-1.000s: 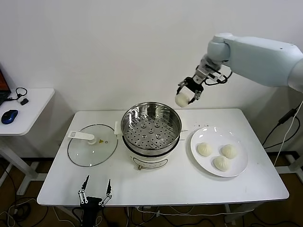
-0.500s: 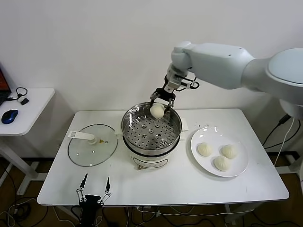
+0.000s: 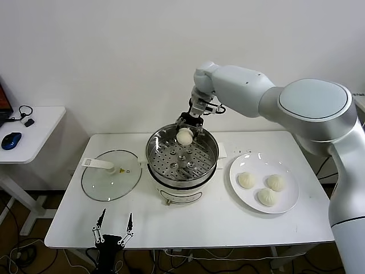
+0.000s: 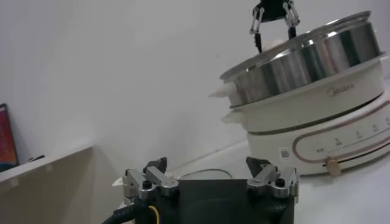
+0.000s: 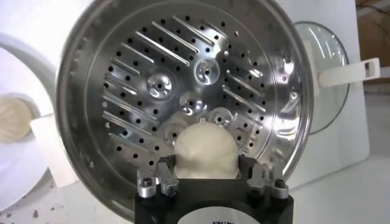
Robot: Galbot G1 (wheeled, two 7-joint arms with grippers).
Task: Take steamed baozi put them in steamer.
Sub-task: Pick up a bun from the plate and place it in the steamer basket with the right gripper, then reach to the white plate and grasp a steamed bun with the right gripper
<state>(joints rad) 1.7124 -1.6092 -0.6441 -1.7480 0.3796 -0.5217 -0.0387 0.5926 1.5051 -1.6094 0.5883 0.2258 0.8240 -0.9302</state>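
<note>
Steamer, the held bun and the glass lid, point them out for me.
steamer (image 3: 201,149), head view, on its steel rim.
held bun (image 5: 205,150), right wrist view, on its rounded top.
glass lid (image 3: 117,185), head view, on the clear glass.

The steamer (image 3: 182,154) under the right gripper (image 3: 188,122) was shiny metal with a smooth white plastic base. The bun (image 5: 205,149) in the gripper looked soft and matt. Off to the side lay a clear glass lid (image 3: 111,176) and a glossy white plate (image 3: 264,182).
</note>
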